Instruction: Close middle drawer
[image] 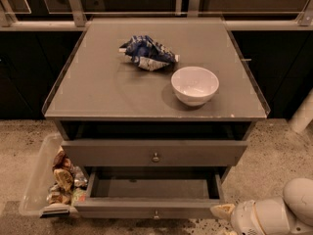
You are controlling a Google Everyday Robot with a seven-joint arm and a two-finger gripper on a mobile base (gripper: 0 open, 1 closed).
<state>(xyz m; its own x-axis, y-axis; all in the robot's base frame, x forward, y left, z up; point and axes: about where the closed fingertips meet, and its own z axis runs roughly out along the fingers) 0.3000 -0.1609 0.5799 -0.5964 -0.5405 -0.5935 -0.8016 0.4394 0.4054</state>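
One drawer stood pulled out: the middle drawer (122, 208), near and low, its tray apparently empty. My gripper (225, 213) sat just right of its front corner; it was spread wide. Approach step, I judged. Next, a square push on the front. The white bowl (194, 84) looked empty; the left bin (35, 182) held snack packets (63, 179).

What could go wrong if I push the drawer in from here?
The hand sits low by the middle drawer's right front corner, far from its knob; pushing there may skew and jam it. The snack bin lies close beside the drawer's left end and might snag.
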